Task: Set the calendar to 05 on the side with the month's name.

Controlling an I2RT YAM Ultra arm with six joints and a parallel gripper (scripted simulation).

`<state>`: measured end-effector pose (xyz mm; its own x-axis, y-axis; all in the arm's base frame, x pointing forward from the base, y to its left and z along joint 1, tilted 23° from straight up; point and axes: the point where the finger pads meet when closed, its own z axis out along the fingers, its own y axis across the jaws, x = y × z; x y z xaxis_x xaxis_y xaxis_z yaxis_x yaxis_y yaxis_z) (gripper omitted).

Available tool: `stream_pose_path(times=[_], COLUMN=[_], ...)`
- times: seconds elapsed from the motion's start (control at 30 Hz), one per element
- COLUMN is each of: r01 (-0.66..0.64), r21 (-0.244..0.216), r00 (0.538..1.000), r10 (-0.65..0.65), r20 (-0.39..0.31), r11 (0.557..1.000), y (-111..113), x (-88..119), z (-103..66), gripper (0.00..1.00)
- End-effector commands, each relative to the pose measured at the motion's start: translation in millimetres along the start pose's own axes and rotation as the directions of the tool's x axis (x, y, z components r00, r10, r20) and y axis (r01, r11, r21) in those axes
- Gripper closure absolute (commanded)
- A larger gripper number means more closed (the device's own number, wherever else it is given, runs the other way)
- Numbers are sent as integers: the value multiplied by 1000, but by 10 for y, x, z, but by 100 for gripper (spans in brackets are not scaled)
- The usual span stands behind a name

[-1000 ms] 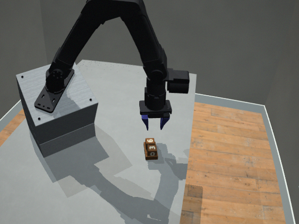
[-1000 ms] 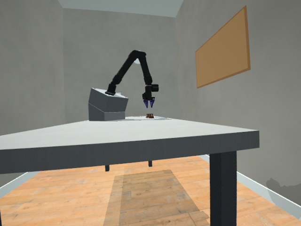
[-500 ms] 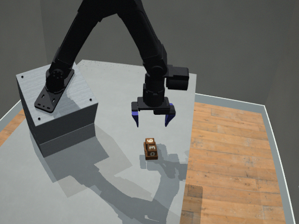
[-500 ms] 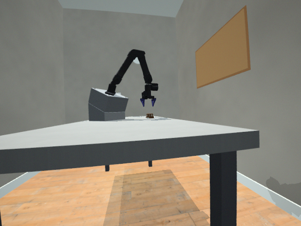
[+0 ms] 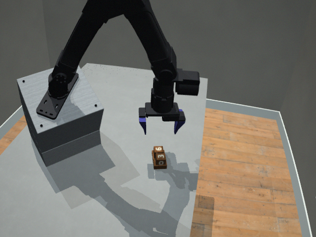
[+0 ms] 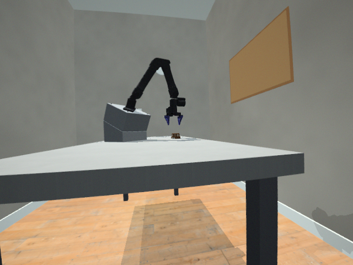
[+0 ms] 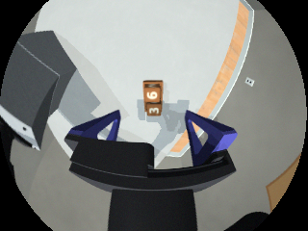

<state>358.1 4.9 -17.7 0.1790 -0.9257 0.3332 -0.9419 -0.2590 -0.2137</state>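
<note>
Calendar [image 5: 160, 157] [image 6: 175, 136] [image 7: 153, 98]: on the table [image 5: 119, 89] [image 6: 148, 154] [image 7: 111, 48], a bit below the middle of the top view and near the middle of the wrist view.
Tray [image 5: 160, 167] [image 7: 153, 82]: small and brown, under the two cubes.
Far cube [image 5: 158, 148]: in the upper part of the calendar in the top view, with a white 6 or 9 showing.
Near cube [image 5: 160, 157]: just below the other in the top view, with a 3 showing on top and a 0 on the side toward the bottom of the frame.
Month's name: too small to read, so cannot tell the date.
Gripper [image 5: 160, 134] [image 6: 174, 124] [image 7: 152, 114]: wide open, pointing down, holding nothing, above the calendar and apart from it.
Arm [image 5: 153, 33] [image 6: 146, 78]: black, bent high like an upside-down V.
Big block [image 5: 76, 125] [image 6: 135, 122] [image 7: 36, 72]: gray, at the left of the top view, under the arm.

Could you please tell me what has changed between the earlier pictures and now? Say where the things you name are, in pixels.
The hand [image 5: 160, 134] [image 6: 174, 124] [image 7: 152, 114] has opened wider, its fingers spreading apart above the calendar. It took hold of nothing. The tray [image 5: 160, 167] and both number cubes look unmoved.
</note>
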Motion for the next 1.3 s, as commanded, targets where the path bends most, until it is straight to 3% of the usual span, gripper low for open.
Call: stream_pose_path(times=[0.0,0.4,0.77,1.27], r01=[1,1,1,0], r21=[14,14,14,14], r00=[1000,1000,1000,1000], r10=[-1,-1,-1,-1], r20=[1,1,2,2], r11=[1000,1000,1000,1000], y=[-50,-48,-43,-43], x=[-8,-7,-7,-7], z=[-50,-341,-807,-854], gripper=[0,0,0,0])
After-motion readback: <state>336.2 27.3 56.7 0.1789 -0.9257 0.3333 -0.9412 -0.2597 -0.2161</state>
